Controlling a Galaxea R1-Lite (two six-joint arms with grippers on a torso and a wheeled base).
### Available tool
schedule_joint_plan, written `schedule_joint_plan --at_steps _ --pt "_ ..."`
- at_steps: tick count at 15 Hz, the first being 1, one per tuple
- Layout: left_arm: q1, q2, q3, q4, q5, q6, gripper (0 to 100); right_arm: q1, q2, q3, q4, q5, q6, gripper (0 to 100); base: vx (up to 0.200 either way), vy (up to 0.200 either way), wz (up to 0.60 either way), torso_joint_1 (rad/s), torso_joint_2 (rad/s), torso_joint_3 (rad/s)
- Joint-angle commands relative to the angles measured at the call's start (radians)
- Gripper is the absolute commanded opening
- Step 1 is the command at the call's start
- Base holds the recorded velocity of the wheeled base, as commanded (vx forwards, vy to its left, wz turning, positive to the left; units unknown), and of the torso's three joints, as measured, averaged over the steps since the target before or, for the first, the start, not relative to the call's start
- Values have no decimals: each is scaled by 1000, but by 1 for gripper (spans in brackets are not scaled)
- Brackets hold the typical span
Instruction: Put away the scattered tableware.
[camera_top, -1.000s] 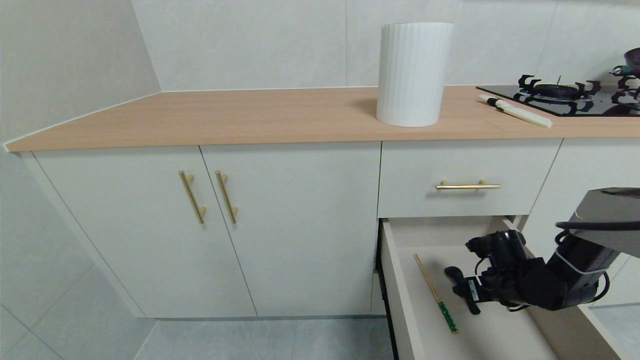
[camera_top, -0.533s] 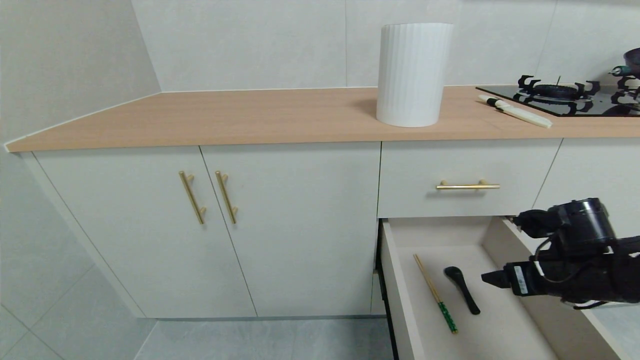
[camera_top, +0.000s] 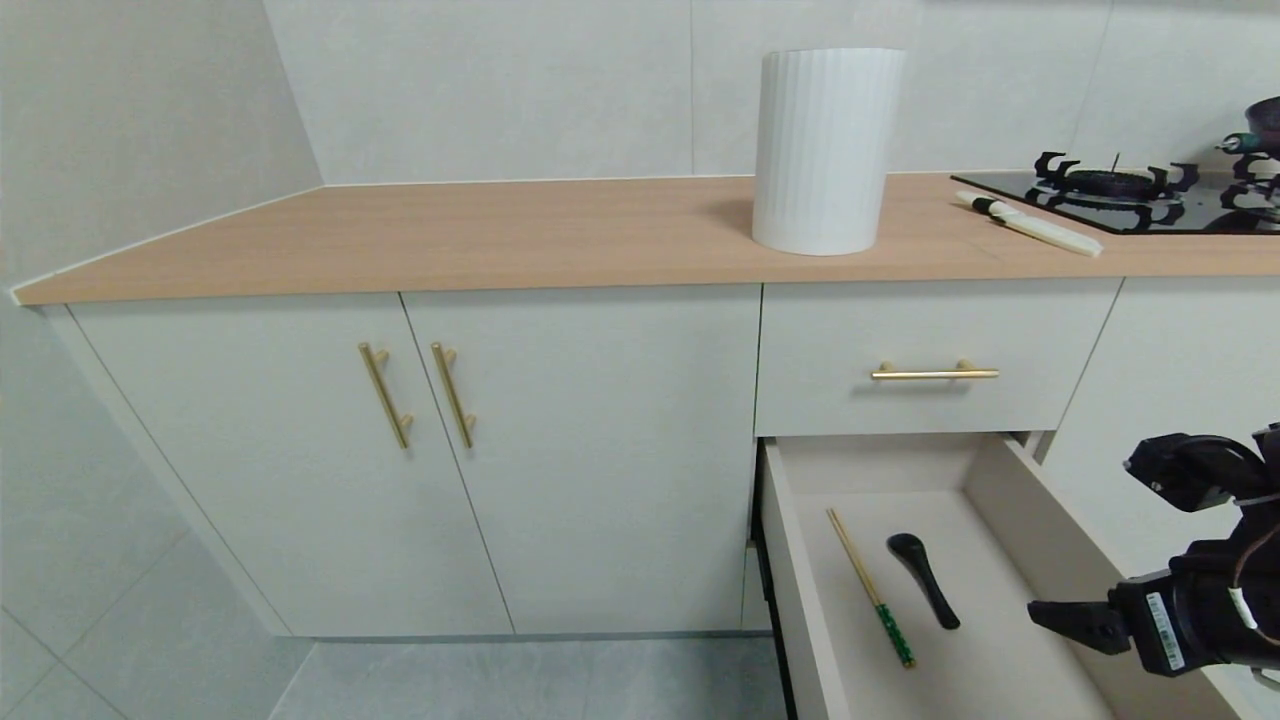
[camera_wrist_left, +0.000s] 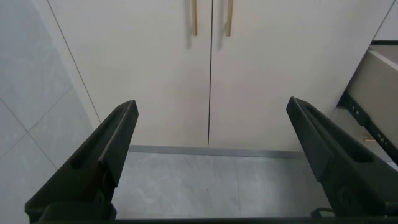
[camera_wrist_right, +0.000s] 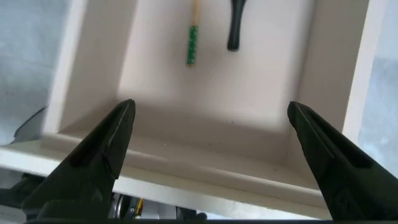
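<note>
The lower drawer (camera_top: 790, 520) stands pulled out. On its floor lie a pair of green-tipped chopsticks (camera_top: 870, 588) (camera_wrist_right: 194, 36) and, just to their right, a black spoon (camera_top: 922, 580) (camera_wrist_right: 235, 23). My right gripper (camera_top: 1050, 612) (camera_wrist_right: 210, 109) hangs open and empty by the drawer's right wall, nearer the front than the spoon. A white knife with a black band (camera_top: 1030, 222) rests on the counter beside the stove. My left gripper (camera_wrist_left: 211, 106) is open and empty, low in front of the cabinet doors (camera_wrist_left: 211, 62).
A tall white ribbed cylinder (camera_top: 826, 150) stands on the wooden counter (camera_top: 450, 235). A black gas stove (camera_top: 1130, 188) sits at the far right. The upper drawer (camera_top: 935, 355) and the two gold-handled doors (camera_top: 420, 450) are closed. Grey floor lies below.
My right gripper has drawn back from the spoon, moving right and toward the drawer's front. The spoon stays lying in the drawer beside the chopsticks.
</note>
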Motion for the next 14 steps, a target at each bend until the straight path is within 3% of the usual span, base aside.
schedule_joint_plan --at_steps 1,9,14 --pt "0 0 0 0 0 -1 100 24 -34 4 11 -2 -3 100 0 0 0 0 0 0" --pt "0 0 0 0 0 -1 100 44 -34 10 116 7 -77 100 -200 0 0 3 3 4" --pt "0 0 0 -2 0 -1 100 64 39 46 189 151 -164 100 0 0 0 0 0 0"
